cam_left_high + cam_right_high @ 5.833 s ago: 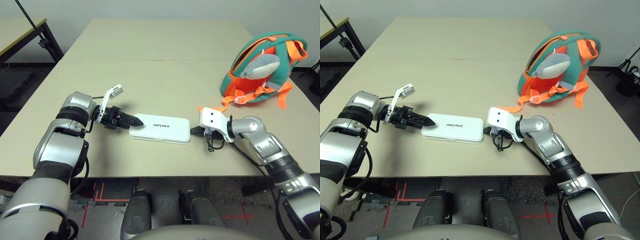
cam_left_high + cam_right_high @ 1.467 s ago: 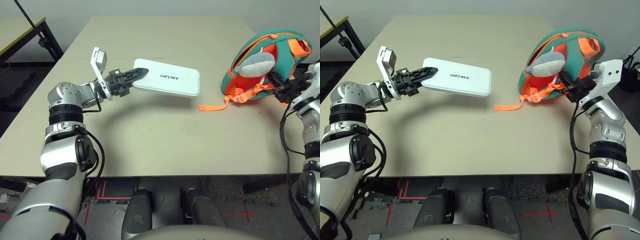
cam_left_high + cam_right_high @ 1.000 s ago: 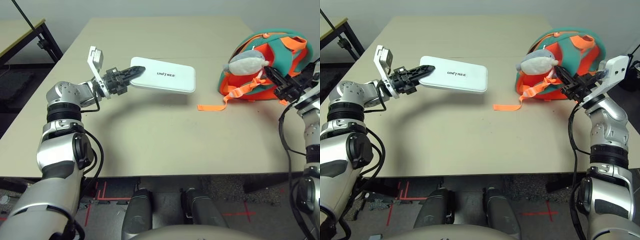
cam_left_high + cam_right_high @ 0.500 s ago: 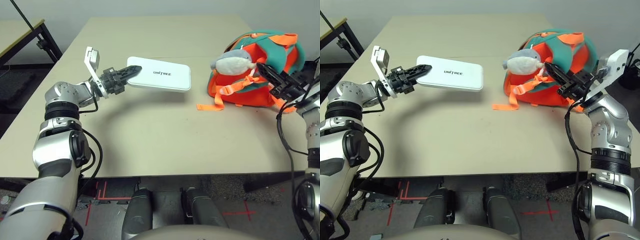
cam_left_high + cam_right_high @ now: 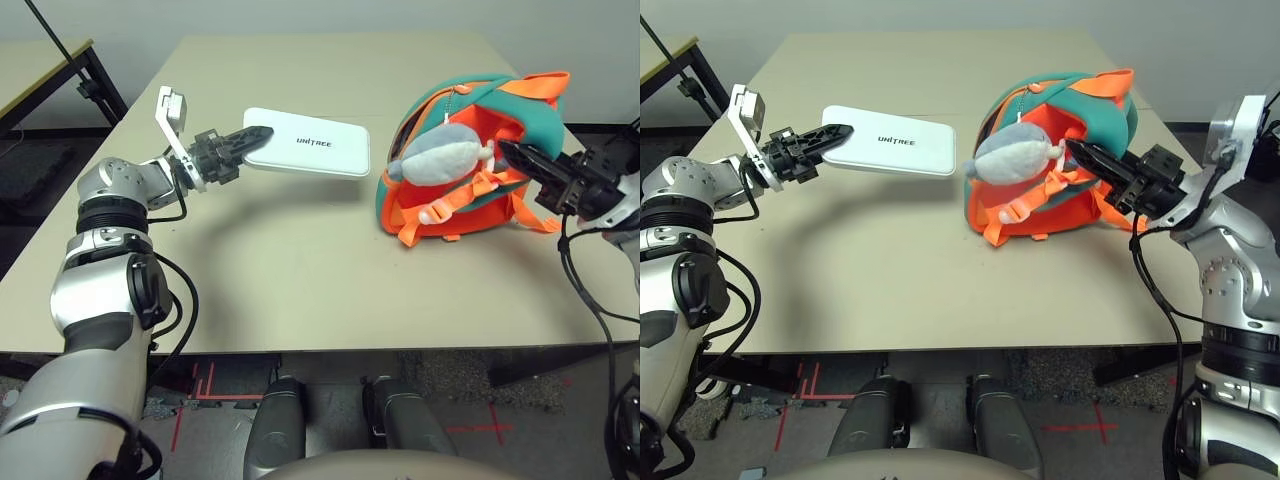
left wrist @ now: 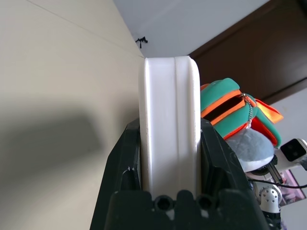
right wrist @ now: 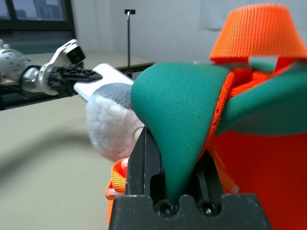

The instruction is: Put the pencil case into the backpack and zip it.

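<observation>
Pencil case [image 5: 310, 152], flat and white with dark lettering uppermost, is held level above the table [image 5: 270, 270], clear of its surface, clamped by one short end between the two black fingers of the left gripper [image 5: 245, 140]. The left wrist view confirms that both fingers press the case's faces. Backpack [image 5: 470, 150], teal with orange trim and a grey plush figure [image 5: 445, 160] on its front, stands just beside the free end of the case. Its opening shows as a dark slit along the upper seam, facing up and toward the left arm. The right gripper [image 5: 1095, 160] is closed on a fold of the teal fabric, as the right wrist view shows, and props the bag upright.

Step in hand, as judged: steadying the bag and presenting its mouth so the case can enter. To do it well, the right gripper should keep the fabric taut and the slit open and turned toward the case. The left arm should line the case's long axis up with the slit, lead with the free end, and release only once most of the case is inside, leaving the zip track unobstructed.
</observation>
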Robot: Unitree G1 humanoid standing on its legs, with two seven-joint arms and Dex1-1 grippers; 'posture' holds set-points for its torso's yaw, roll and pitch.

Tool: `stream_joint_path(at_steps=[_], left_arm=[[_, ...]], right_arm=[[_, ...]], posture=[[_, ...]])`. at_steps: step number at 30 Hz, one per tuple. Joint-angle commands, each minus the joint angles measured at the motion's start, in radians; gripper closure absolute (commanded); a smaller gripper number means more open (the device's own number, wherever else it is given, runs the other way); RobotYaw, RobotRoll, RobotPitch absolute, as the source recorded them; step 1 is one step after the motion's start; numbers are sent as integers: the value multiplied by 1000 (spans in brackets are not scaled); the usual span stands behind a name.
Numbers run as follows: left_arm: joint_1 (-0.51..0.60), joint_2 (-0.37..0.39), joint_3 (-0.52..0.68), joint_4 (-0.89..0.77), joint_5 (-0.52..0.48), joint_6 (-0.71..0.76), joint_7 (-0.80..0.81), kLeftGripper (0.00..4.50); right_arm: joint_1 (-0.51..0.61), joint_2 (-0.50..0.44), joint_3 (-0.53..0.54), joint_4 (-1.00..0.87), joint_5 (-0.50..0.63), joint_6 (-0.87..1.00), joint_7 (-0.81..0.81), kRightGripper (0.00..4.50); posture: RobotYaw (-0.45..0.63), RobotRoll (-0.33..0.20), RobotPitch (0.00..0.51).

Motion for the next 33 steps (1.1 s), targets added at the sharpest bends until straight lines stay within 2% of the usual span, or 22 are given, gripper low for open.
stream_joint_path(at_steps=[1, 5, 12, 21, 29, 33], left_arm=[[-42, 26, -24, -28, 11, 4, -53, 3069], [-58, 65, -102, -90, 43, -8, -139, 3099], [-94, 102, -156, -198, 46, -46, -240, 3100], [-99, 62, -226, -400, 51, -75, -273, 3100], [-126, 30, -271, -455, 67, -127, -259, 3100], [-144, 0, -270, -439, 69, -199, -251, 3100]], right_arm=[[34, -14, -49, -84, 70, 22, 18, 4436], [73, -20, -45, -85, 61, 28, 15, 4436], [84, -13, -31, -77, 54, 26, 13, 4436], [75, -6, -18, -66, 46, 24, 11, 4436], [89, -1, -22, -78, 47, 24, 7, 4436], [100, 5, -26, -89, 49, 22, 0, 4436]], posture=[[46, 0, 27], [40, 0, 31], [51, 0, 33], [54, 0, 35], [40, 0, 35], [35, 0, 32]])
